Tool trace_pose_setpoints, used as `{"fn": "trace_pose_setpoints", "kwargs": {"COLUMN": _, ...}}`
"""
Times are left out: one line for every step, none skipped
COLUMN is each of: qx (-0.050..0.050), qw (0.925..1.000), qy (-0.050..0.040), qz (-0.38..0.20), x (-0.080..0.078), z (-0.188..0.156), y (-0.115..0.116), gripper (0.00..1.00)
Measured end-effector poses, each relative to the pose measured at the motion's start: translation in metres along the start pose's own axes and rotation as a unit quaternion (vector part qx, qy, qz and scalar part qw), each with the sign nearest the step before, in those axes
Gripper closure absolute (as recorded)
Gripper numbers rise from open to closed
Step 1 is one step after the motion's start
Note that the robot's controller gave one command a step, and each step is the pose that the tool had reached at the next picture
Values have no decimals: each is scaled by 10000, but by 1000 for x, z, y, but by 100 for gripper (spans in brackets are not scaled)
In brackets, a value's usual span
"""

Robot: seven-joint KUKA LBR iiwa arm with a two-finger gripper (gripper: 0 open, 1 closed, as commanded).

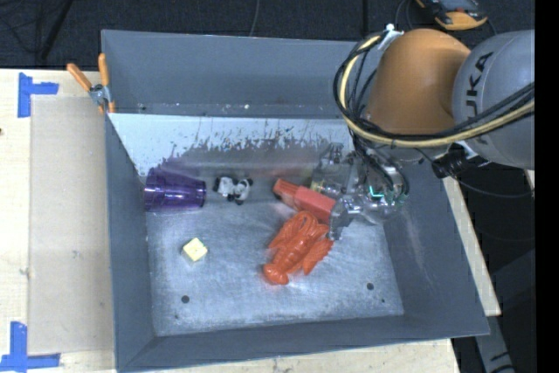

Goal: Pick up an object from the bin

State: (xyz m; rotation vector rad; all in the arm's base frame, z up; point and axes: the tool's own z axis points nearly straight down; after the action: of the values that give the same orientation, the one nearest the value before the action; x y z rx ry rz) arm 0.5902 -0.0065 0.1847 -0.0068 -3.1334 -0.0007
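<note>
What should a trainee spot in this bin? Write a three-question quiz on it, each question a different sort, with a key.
1. True or false: the purple cup stands upright.
2. Fill in: the small yellow cube lies toward the view's ____ side of the bin.
3. Which thing lies nearest the gripper? A) purple cup B) yellow cube C) orange ridged toy

Key: 1 false, it lies on its side. 2 left. 3 C.
</note>
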Motion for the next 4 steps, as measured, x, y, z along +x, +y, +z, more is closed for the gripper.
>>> {"fn": "trace_pose_setpoints", "kwargs": {"qx": 0, "qw": 10000, "qy": -36, "qz": 0, "x": -2, "z": -4, "y": 0, "gripper": 0}}
{"fn": "trace_pose_setpoints", "kwargs": {"qx": 1, "qw": 10000, "qy": -40, "qz": 1, "x": -2, "z": -3, "y": 0, "gripper": 0}}
{"fn": "trace_pose_setpoints", "kwargs": {"qx": -1, "qw": 9999, "qy": -34, "qz": 166, "x": 31, "z": 14, "y": -14, "gripper": 0}}
{"fn": "trace_pose_setpoints", "kwargs": {"qx": 1, "qw": 10000, "qy": -31, "qz": 7, "x": 37, "z": 19, "y": -16, "gripper": 0}}
